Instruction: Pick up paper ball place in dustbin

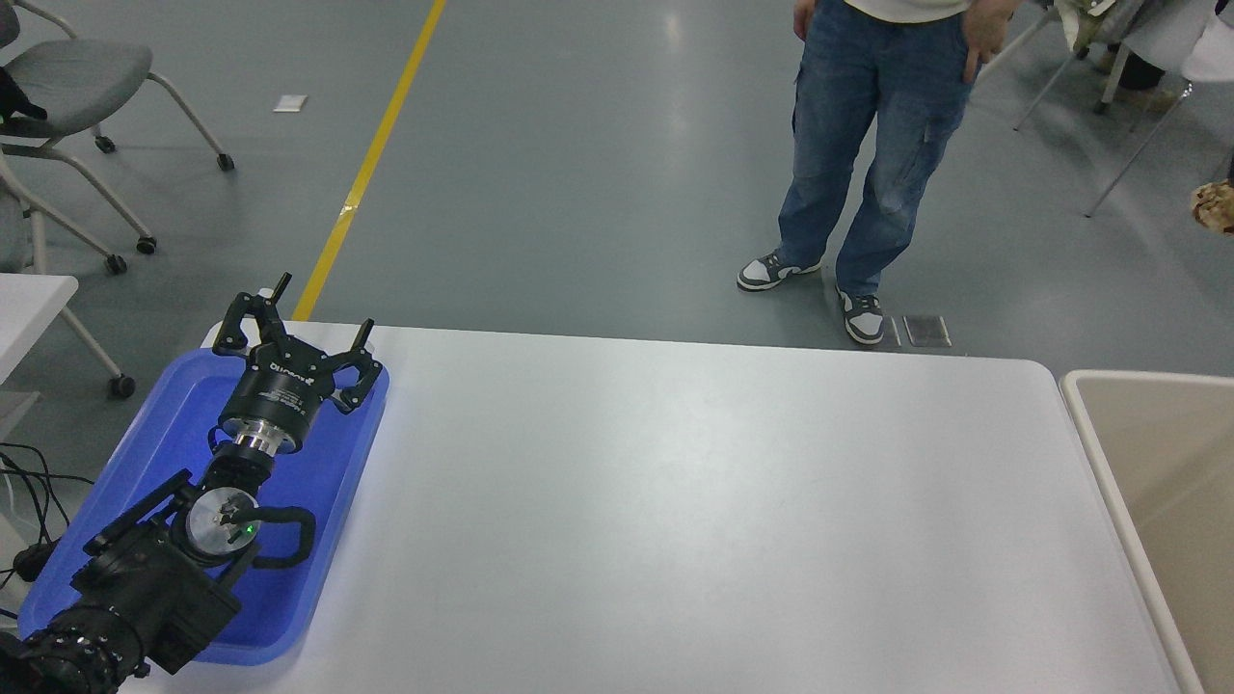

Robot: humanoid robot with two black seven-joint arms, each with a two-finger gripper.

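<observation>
The paper ball (1217, 204), a crumpled tan wad, hangs in the air at the picture's right edge, well above and beyond the table's far right corner. The right gripper that carries it lies past the right edge and does not show. The dustbin (1094, 443), beige with a pale cream rim, stands against the table's right end, below and nearer than the ball. My left gripper (297, 333) is parked at the lower left over the blue tray, open and empty.
The blue tray (164, 424) lies on the white table's (675, 501) left end under the left arm. A person in jeans (868, 164) stands on the floor beyond the far edge. Chairs stand at the far left and far right.
</observation>
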